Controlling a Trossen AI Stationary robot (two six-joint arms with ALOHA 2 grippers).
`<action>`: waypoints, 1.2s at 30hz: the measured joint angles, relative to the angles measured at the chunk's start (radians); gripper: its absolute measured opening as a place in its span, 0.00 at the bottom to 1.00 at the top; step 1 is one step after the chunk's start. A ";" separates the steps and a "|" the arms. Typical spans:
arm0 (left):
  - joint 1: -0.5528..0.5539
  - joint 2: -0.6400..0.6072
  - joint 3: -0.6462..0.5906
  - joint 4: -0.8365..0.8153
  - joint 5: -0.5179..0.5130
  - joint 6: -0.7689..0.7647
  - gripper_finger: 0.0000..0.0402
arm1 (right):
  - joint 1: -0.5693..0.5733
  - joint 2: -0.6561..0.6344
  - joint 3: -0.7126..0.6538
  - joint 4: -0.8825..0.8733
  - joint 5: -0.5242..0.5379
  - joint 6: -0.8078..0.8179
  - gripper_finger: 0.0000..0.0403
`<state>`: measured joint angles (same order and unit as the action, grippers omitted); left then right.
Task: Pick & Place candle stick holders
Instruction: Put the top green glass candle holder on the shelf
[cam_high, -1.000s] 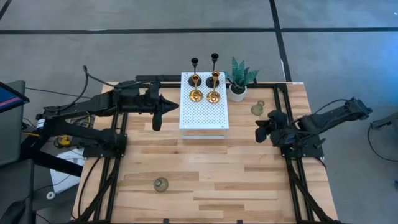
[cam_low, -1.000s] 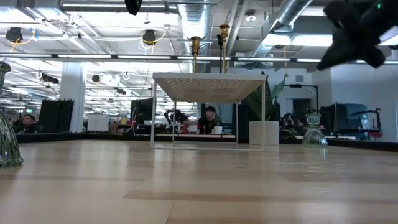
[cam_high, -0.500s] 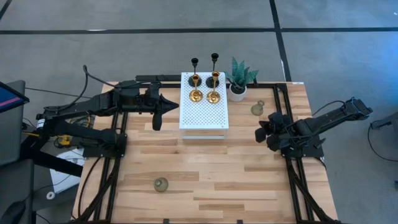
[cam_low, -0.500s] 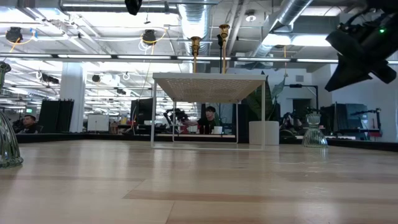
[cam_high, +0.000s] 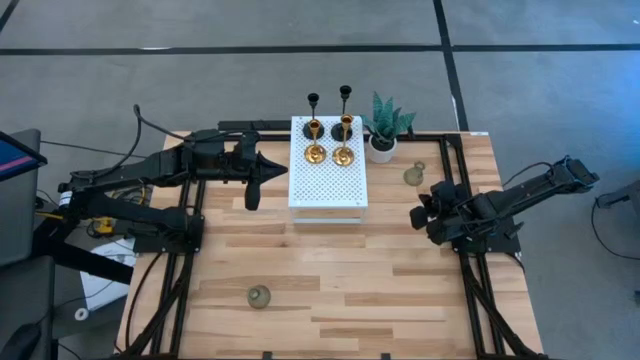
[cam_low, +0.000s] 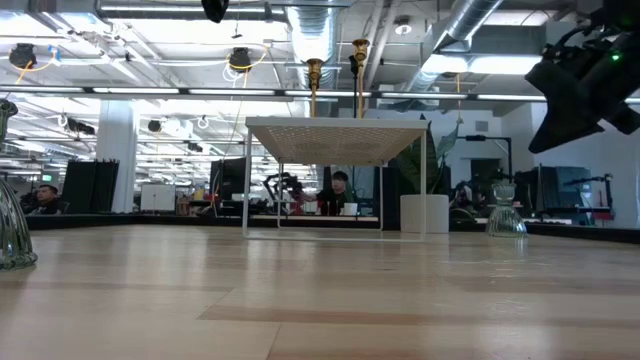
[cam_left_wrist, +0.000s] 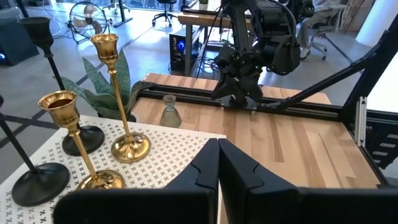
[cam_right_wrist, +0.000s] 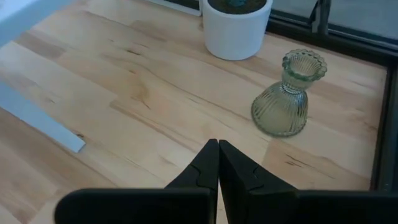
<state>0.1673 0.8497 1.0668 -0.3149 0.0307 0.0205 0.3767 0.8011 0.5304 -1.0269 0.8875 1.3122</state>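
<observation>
A: Right gripper (cam_right_wrist: 217, 149) pinched shut, empty, aimed at ribbed pale-green glass holder (cam_right_wrist: 288, 96) at frame right beside white pot (cam_right_wrist: 236, 28). Likely lining up a pick.

B: Left gripper (cam_left_wrist: 217, 152) shut too, parked left of perforated white stand (cam_high: 328, 175). Gold holders (cam_high: 329, 152), slim black holders (cam_high: 329, 97) there; second green holder (cam_high: 259, 296) lower left.

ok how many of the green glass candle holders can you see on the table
2. One green glass holder stands upright at the table's far right side, near the potted plant. The other green glass holder stands alone near the front edge, left of centre. None appears hidden.
</observation>
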 joint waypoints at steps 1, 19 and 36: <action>0.000 0.000 0.000 0.000 0.000 0.001 0.01 | 0.000 0.005 0.000 0.002 0.000 0.012 0.00; 0.000 0.000 0.000 0.001 0.000 -0.002 0.01 | -0.302 -0.012 -0.176 0.732 -0.163 -0.554 0.00; 0.000 0.001 0.000 0.001 0.000 -0.002 0.01 | -0.732 -0.082 -0.176 0.654 -0.551 -0.825 0.00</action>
<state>0.1675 0.8509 1.0668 -0.3142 0.0304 0.0181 -0.3557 0.7192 0.3542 -0.3730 0.3366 0.4870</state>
